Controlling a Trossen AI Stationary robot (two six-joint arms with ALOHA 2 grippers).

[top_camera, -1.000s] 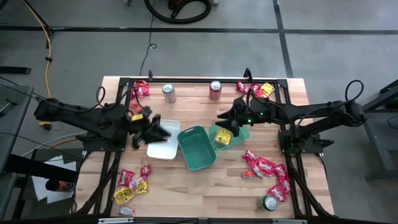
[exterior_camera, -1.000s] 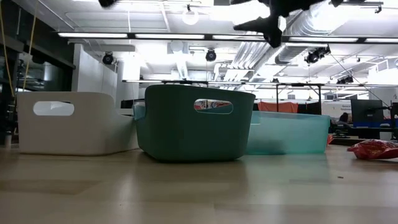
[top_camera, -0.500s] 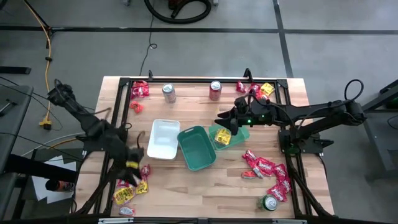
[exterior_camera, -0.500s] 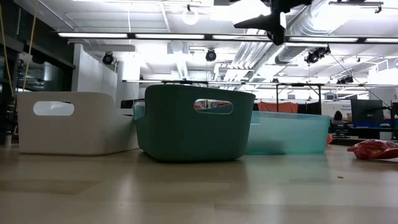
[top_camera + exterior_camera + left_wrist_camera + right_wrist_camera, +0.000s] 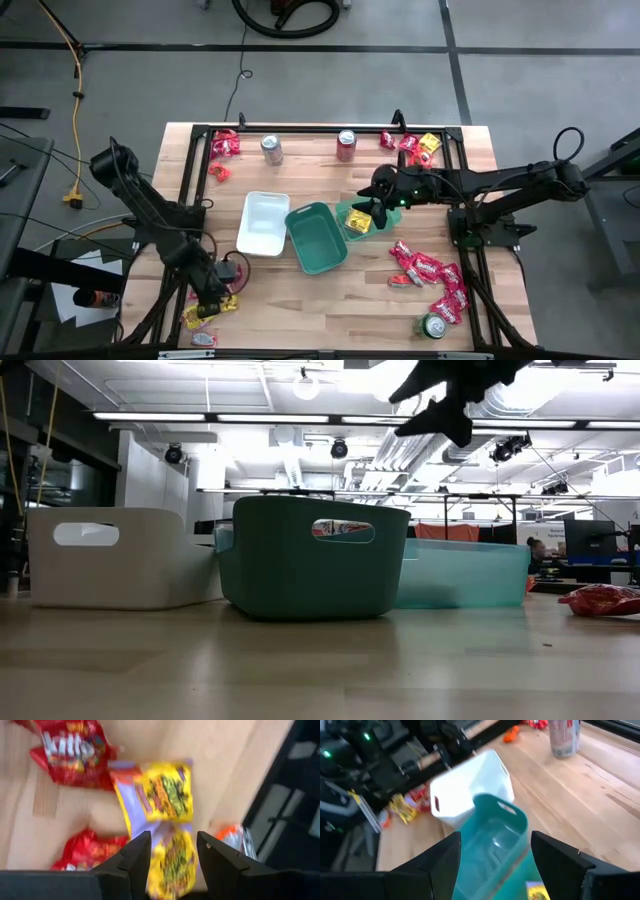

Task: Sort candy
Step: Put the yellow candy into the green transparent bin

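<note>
Left gripper hangs, fingers apart, over a yellow candy near the tabletop's front-left corner; right gripper, fingers apart and empty, hovers above the light-green tray.

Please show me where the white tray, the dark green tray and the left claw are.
white tray [image 5: 262,222], high view, on its inner floor.
dark green tray [image 5: 317,238], high view, on its inner floor.
left claw [image 5: 175,851], left wrist view, midway between its fingertips.

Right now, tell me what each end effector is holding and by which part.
Nothing is held. The left end effector stands open above a yellow candy packet; the right end effector hangs open over the teal bin.
</note>
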